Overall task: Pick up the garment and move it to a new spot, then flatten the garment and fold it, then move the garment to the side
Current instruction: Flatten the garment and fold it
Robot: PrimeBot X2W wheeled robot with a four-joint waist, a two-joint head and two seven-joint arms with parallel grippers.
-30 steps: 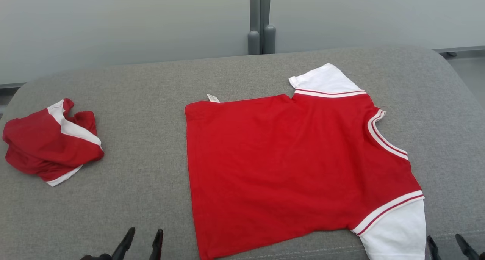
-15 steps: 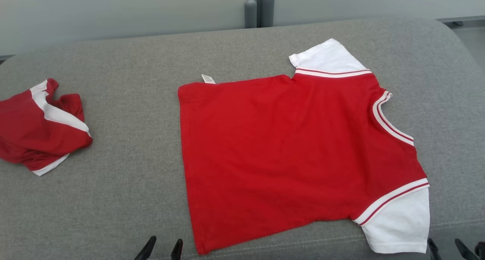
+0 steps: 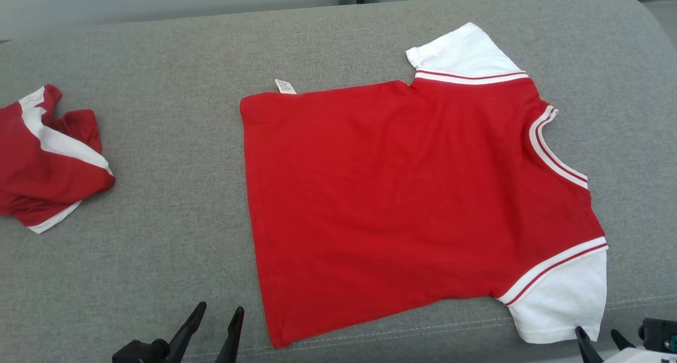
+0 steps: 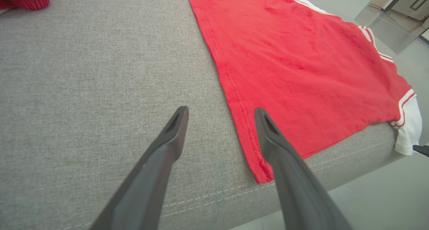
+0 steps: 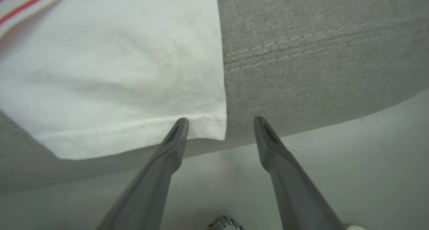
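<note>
Both sets of jaws are wide apart with nothing in them. The left gripper sits at the cushion's front edge, and in its wrist view the shirt's near hem corner lies right by one finger. The right gripper is just off that same front edge, with the cuff corner of the near white sleeve sitting between its tips. No idea if either is actually touching cloth.

The red shirt is spread flat on the right half of the grey cushion, hem facing left, neckline toward the right edge, and the other sleeve toward the back edge. A crumpled red-and-white garment sits at the left edge, well apart.
</note>
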